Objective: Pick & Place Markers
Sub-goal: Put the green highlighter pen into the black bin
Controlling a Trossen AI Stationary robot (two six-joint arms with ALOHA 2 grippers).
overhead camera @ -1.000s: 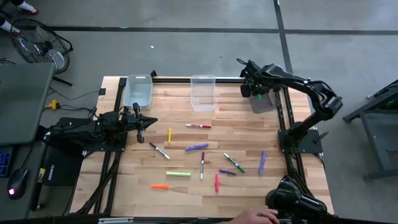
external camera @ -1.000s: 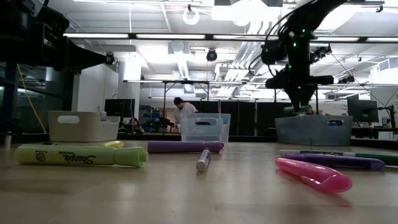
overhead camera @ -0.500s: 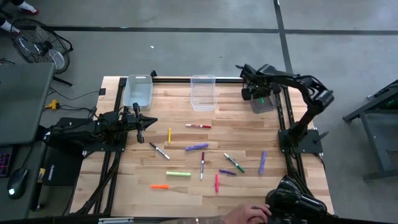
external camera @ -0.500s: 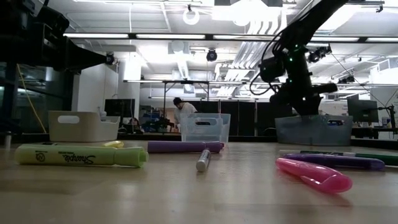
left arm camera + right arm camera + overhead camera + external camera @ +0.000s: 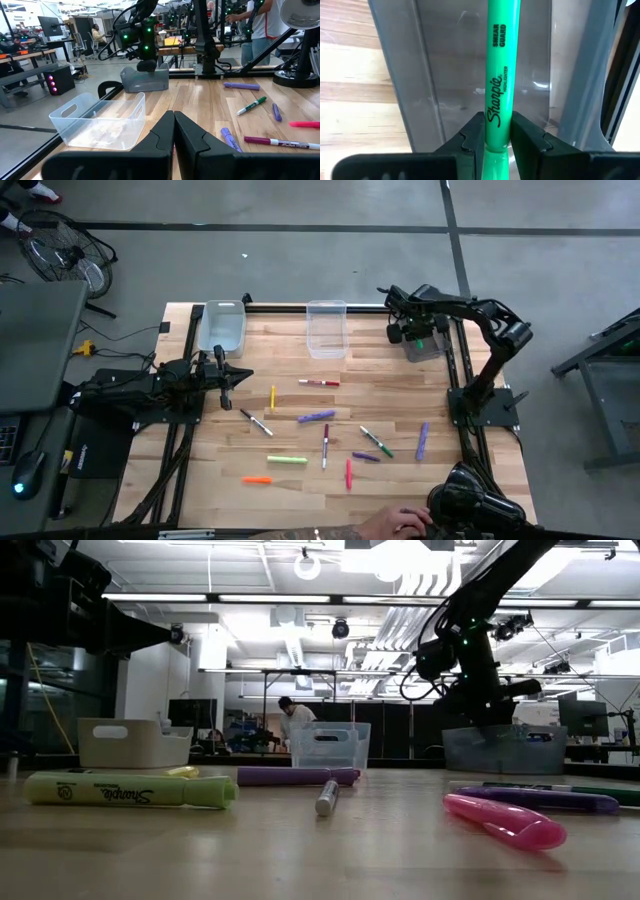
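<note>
My right gripper (image 5: 497, 131) has its two fingers pinched tight on a green marker (image 5: 498, 75). The marker sticks straight out past the fingers, and right behind it I see the see-through right bin (image 5: 445, 70). In the high view my right gripper (image 5: 420, 332) is over that bin at the far right corner of the table (image 5: 290, 380).

A second ago the arm was stretched out higher and farther back. Now it has folded in and dropped lower, so the marker hangs just over the open bin. I think the next thing is to let go so it falls in. It has to point into the bin, or it could hit the rim and roll off.

My left gripper (image 5: 173, 131) is closed up with nothing in it, waiting at the left side of the table.

About ten other markers (image 5: 316, 416) lie in the middle of the table, well apart from the bins. So most of the job is not done yet.
</note>
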